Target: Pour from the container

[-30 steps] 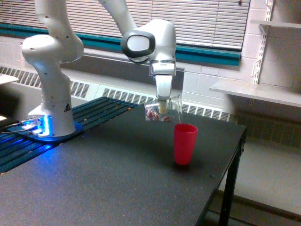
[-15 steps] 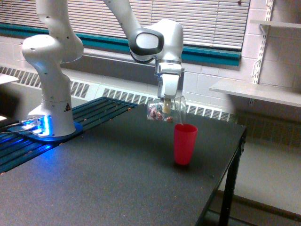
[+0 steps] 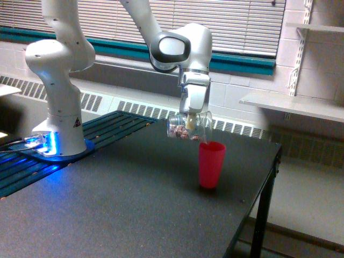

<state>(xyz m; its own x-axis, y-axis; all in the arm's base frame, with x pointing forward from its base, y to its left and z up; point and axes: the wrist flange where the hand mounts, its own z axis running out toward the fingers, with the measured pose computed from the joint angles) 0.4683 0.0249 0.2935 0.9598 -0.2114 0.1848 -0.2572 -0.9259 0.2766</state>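
Pouring looks barely begun, we judge: our tool (image 3: 190, 124) grasps the clear cylindrical glass jar (image 3: 186, 127) tipped sideways above the pink-red plastic cup (image 3: 211, 164) on the dark counter (image 3: 107, 204), brownish pieces inside.

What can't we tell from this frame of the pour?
- Inside of the pink cup: opaque wall in the exterior view, so any contents are hidden.
- Gripper fingertips: blurred against the clear container; contact unclear.
- Pieces in the container: too small to count or identify.
- Whether anything is falling: too blurred.
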